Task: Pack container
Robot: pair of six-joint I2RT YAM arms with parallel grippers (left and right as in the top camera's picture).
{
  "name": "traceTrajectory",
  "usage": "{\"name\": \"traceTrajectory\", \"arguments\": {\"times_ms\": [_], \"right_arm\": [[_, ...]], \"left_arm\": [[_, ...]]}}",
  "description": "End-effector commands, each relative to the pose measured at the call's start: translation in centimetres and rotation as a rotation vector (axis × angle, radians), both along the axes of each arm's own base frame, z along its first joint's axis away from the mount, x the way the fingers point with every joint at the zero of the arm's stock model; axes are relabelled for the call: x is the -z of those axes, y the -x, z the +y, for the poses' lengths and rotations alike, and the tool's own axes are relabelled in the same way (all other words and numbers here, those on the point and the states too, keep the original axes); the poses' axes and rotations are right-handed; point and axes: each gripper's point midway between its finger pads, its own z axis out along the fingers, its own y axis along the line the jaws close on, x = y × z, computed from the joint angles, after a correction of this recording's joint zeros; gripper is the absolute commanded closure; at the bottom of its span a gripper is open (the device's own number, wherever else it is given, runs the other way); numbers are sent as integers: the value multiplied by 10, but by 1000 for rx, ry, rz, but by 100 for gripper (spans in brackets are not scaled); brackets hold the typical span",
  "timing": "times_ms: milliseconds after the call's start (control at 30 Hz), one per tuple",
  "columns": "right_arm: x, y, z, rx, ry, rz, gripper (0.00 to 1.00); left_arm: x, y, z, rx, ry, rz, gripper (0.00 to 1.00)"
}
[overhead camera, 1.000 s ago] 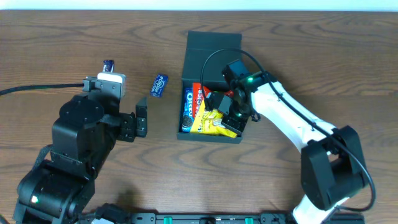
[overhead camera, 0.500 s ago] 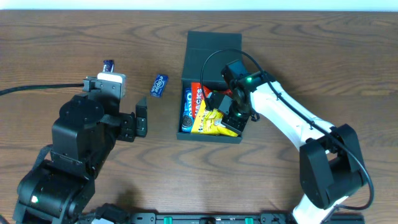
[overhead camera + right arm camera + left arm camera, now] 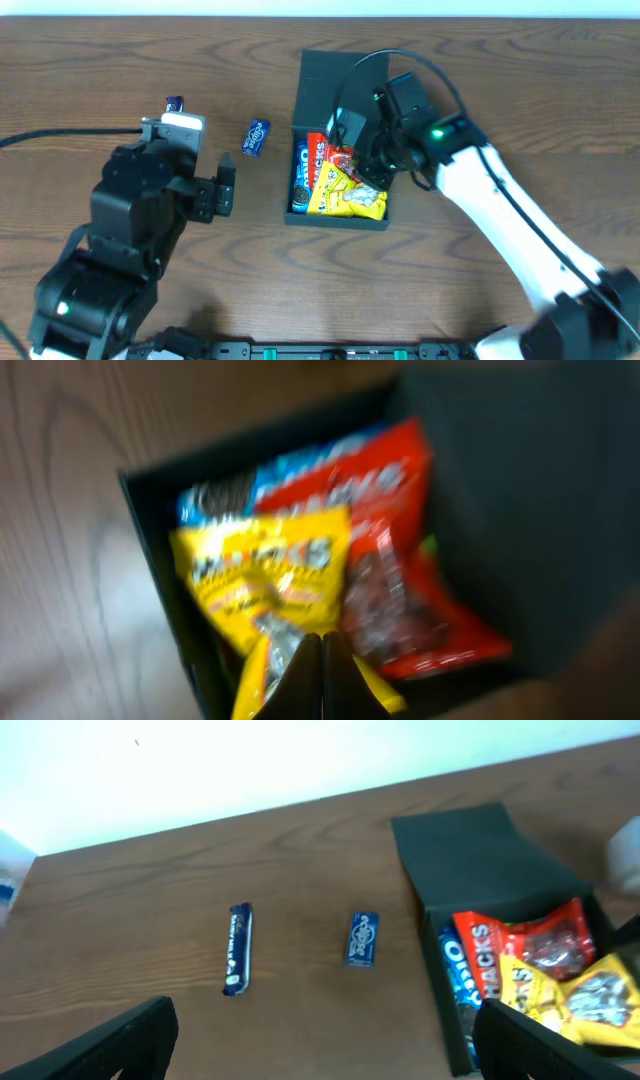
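The dark teal container (image 3: 335,218) stands open at mid-table, its flap lid (image 3: 343,80) lying back. Inside lie a yellow packet (image 3: 347,196), a red packet (image 3: 320,152) and a blue packet (image 3: 300,176). My right gripper (image 3: 368,170) hovers over the box's right side. In the right wrist view its fingers (image 3: 322,660) are pressed together, with nothing between them, just above the yellow packet (image 3: 250,575). My left gripper (image 3: 226,190) is open and empty left of the box; the container (image 3: 440,982) shows at the right of the left wrist view.
A small blue packet (image 3: 256,137) lies on the table left of the container, also in the left wrist view (image 3: 363,938). A thin blue bar (image 3: 175,104) lies further left and shows in the left wrist view too (image 3: 237,948).
My right gripper has risen and drawn back toward the lid. The yellow packet now lies flatter in the box. The left arm has shifted slightly.
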Motion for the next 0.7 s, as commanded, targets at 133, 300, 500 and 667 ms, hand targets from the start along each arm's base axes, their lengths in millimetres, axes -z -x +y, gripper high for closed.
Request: {"name": "traceTrajectory", "arguments": {"times_ms": [133, 300, 500, 667], "right_arm": [[-70, -19, -2, 37, -139, -210, 98], [-90, -45, -23, 122, -179, -290, 89], [-99, -66, -49, 191, -192, -341, 50], [-108, -66, -51, 156, -271, -333, 42]], "left_arm": [[22, -33, 10, -85, -121, 63, 5], [37, -63, 12, -163, -97, 78, 5], [59, -90, 29, -221, 3, 134, 5], [82, -105, 63, -296, 47, 201, 5]]}}
